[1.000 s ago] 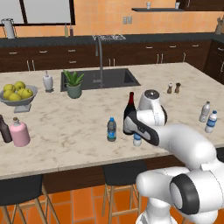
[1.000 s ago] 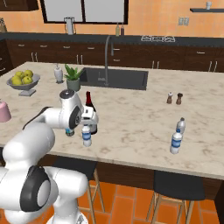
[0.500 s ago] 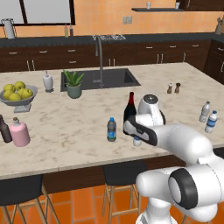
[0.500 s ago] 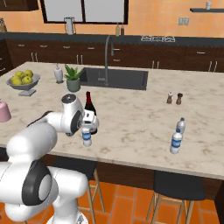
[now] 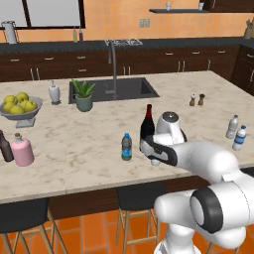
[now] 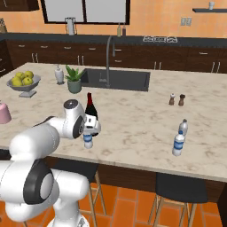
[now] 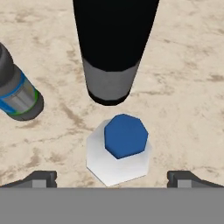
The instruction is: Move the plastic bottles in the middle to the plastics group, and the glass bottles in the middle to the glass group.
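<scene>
Directly under the gripper [image 7: 112, 178], whose jaws stand spread wide, the clear bottle [image 7: 119, 151] sits just in front of the wine bottle [image 7: 111, 48]. Descending off-centre could tip either one; the dark bottle [image 7: 17, 94] stands to the wine bottle's side.

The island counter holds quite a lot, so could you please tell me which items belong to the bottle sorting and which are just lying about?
Job:
wine bottle
dark water bottle
whitish water bottle, below the open gripper
pair of clear bottles
pink flask
brown bottle

Lying about:
fruit bowl
potted plant
white dispenser
shakers
</scene>
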### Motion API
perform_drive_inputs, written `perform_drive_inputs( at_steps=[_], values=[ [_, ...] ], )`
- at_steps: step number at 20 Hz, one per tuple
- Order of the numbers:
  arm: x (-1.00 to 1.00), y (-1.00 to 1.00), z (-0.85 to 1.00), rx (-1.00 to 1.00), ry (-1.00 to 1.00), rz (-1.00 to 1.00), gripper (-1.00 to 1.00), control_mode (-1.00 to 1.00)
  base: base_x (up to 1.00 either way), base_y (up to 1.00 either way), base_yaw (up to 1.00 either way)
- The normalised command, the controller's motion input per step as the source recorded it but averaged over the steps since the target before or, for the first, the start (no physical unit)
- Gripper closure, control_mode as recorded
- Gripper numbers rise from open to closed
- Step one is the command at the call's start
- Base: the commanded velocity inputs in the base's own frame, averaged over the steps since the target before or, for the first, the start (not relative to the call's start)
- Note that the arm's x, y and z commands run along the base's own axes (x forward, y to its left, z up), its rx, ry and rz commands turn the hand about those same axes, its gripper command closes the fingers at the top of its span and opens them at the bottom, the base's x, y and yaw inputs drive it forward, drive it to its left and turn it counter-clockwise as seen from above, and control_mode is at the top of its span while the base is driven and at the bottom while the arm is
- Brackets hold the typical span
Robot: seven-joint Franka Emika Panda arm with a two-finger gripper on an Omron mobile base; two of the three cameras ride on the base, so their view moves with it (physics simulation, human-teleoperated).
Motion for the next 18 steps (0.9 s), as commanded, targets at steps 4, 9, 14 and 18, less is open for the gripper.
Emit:
perform_drive_inputs(
  at_steps=[4, 9, 14, 18],
  values=[
    [0.11, 0.0, 0.0, 0.0, -0.01, 0.0, -1.0, -1.0, 0.0, 0.0, 0.0],
    [0.07, 0.0, 0.0, 0.0, -0.03, 0.0, -1.0, -1.0, 0.0, 0.0, 0.0],
    [0.0, 0.0, 0.0, 0.0, -0.04, 0.0, -1.0, -1.0, 0.0, 0.0, 0.0],
    [0.0, 0.0, -0.01, 0.0, -0.07, 0.0, -1.0, -1.0, 0.0, 0.0, 0.0]
  ],
)
